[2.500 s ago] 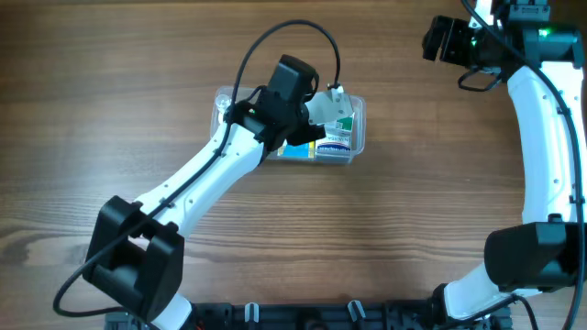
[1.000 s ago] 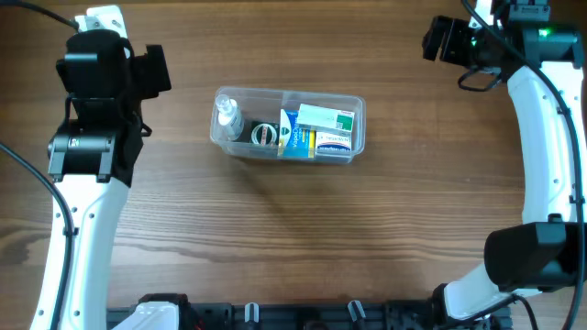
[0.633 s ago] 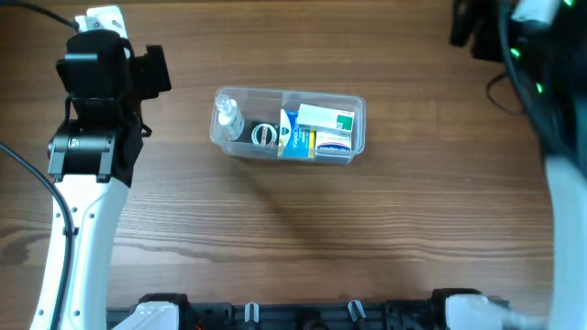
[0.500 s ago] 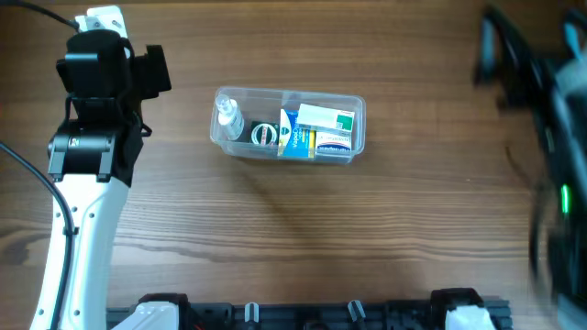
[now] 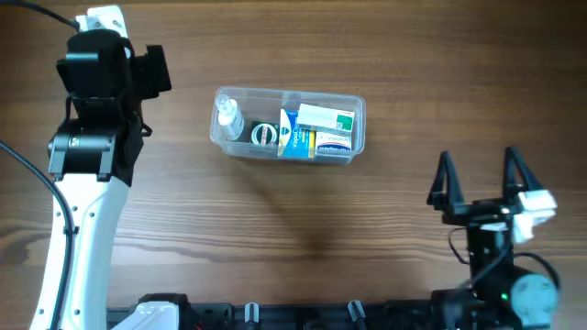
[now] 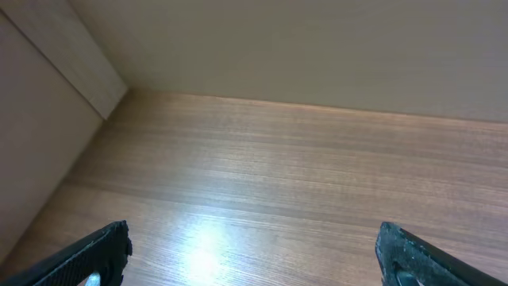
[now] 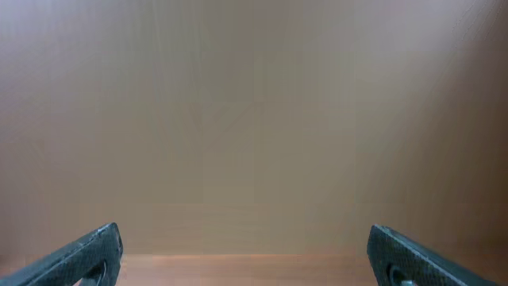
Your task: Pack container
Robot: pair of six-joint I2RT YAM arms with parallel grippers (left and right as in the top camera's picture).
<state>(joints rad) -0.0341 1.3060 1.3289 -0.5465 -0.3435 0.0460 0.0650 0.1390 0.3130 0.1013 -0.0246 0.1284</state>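
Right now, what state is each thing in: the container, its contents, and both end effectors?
container: upright on the table, no lid visible, holding several items.
bottle: inside the container, at the end nearer the left arm.
round tin: inside the container, between the bottle and the boxes.
boxes: inside the container, filling the other end.
left end effector: open, empty, away from the container.
right end effector: open, empty, away from the container.

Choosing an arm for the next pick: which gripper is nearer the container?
Left. The left gripper sits up-left of the container; the right gripper is farther, down-right of it.
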